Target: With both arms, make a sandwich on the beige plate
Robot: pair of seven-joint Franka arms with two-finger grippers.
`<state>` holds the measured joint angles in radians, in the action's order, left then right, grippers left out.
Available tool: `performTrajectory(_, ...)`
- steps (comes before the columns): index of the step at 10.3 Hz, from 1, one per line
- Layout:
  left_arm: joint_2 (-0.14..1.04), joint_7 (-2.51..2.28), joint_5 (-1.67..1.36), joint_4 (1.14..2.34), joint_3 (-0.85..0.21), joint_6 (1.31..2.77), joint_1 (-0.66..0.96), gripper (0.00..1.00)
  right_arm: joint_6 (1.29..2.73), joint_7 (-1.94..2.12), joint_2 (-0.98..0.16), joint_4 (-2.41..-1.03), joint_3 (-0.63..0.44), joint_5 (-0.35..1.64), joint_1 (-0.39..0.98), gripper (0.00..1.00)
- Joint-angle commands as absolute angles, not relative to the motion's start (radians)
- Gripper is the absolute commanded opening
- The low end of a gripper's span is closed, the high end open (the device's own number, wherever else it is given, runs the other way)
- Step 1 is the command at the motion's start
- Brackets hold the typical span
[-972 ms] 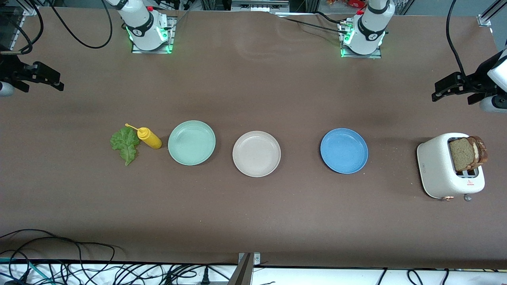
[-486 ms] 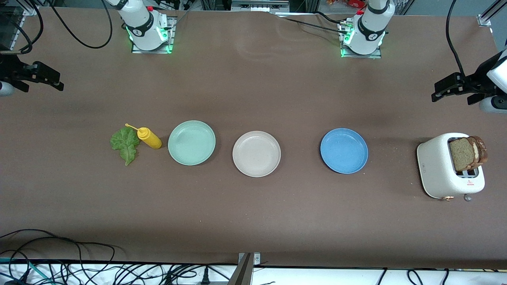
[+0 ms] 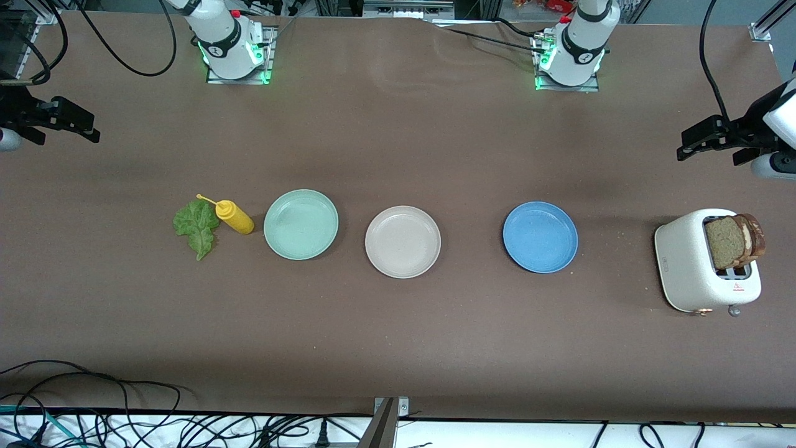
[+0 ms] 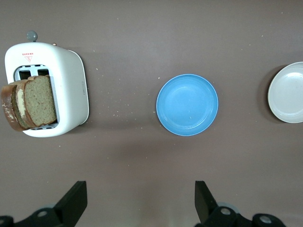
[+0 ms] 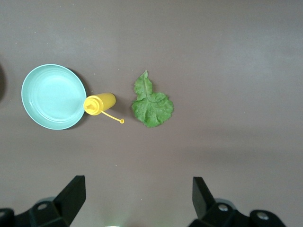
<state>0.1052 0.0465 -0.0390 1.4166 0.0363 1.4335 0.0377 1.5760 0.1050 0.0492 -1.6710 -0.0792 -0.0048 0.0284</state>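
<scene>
The beige plate point(image 3: 403, 241) lies empty at the table's middle; its edge shows in the left wrist view point(image 4: 289, 92). Two brown bread slices point(image 3: 735, 241) stand in a white toaster point(image 3: 690, 261) at the left arm's end, also in the left wrist view point(image 4: 29, 103). A green lettuce leaf point(image 3: 197, 226) lies flat toward the right arm's end, also in the right wrist view point(image 5: 151, 103). My left gripper point(image 4: 140, 201) is open and empty, high above bare table near the toaster. My right gripper point(image 5: 138, 197) is open and empty, high above bare table near the lettuce.
A yellow squeeze bottle point(image 3: 234, 216) lies beside the lettuce. A mint-green plate point(image 3: 301, 224) sits between bottle and beige plate. A blue plate point(image 3: 540, 236) sits between beige plate and toaster. Cables hang along the table's near edge.
</scene>
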Motion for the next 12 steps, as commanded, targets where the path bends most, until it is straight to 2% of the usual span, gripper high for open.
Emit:
performTrajectory(1,0.104,0.054,-0.049,1.417,0.040,1.434,0.040,1.00,1.557,0.115,0.057,-1.660,-0.081,-0.008,0.029,1.00)
performTrajectory(12,0.118,0.058,-0.045,1.417,0.046,1.434,0.025,1.00,1.557,0.117,0.057,-1.661,-0.083,-0.006,0.028,1.00)
